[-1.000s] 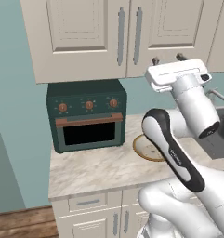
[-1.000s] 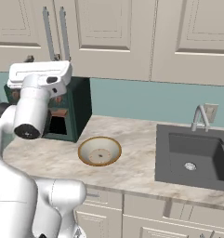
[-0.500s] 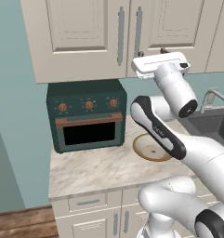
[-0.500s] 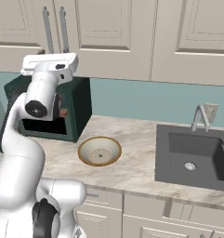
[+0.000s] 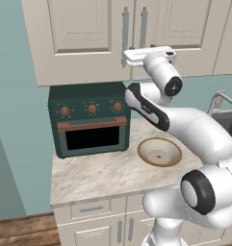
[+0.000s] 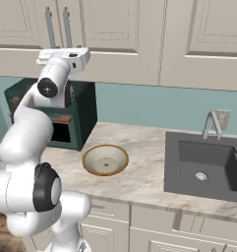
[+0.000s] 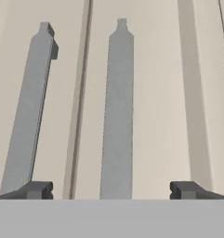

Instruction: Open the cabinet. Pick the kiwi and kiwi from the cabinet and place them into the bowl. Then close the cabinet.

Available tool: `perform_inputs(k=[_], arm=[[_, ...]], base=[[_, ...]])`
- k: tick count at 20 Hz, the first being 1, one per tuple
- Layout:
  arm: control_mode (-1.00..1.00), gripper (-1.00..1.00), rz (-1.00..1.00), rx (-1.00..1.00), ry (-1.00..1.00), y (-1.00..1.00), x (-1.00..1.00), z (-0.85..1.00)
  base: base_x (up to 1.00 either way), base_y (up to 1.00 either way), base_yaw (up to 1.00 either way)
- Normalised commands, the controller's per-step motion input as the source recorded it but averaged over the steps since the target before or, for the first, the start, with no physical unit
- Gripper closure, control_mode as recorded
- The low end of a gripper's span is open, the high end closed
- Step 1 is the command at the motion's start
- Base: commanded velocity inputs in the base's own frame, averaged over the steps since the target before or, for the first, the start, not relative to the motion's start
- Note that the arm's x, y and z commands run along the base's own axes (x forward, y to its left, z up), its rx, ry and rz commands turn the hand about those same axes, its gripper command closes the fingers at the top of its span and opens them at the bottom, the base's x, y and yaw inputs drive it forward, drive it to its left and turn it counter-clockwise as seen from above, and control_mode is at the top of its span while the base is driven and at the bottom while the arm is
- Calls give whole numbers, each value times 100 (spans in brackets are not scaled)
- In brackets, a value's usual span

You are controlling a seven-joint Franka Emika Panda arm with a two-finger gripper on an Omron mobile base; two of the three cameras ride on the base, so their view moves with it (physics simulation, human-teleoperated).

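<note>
Gripper [image 7: 111, 189] jaws spread fully wide and empty, bracketing the right bar handle [image 7: 117, 111] at lower frame; contact cannot be judged. Cabinet [image 5: 88, 38] doors closed, upper frame. Bowl [image 5: 159, 152] on the counter [image 5: 98, 173], lower centre. No legible writing.

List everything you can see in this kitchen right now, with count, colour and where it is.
cabinet: one, cream, two shut doors, on the wall above the toaster oven
handles: two, grey, upright, either side of the door seam
toaster oven: one, dark green, at the counter's left end
bowl: one, tan rim, pale inside, on the counter right of the oven
counter: one, pale marble
sink: one, dark grey, right side
faucet: one, grey, behind the sink
gripper: one, dark fingers open, facing the handles
</note>
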Motion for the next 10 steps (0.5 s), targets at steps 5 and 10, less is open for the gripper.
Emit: perform_inputs(k=[5,10], arm=[[-100,-100,0,0,21,0,100,-10],[-100,100,0,0,11,0,58,-9]], base=[[0,0,0],[0,0,0]])
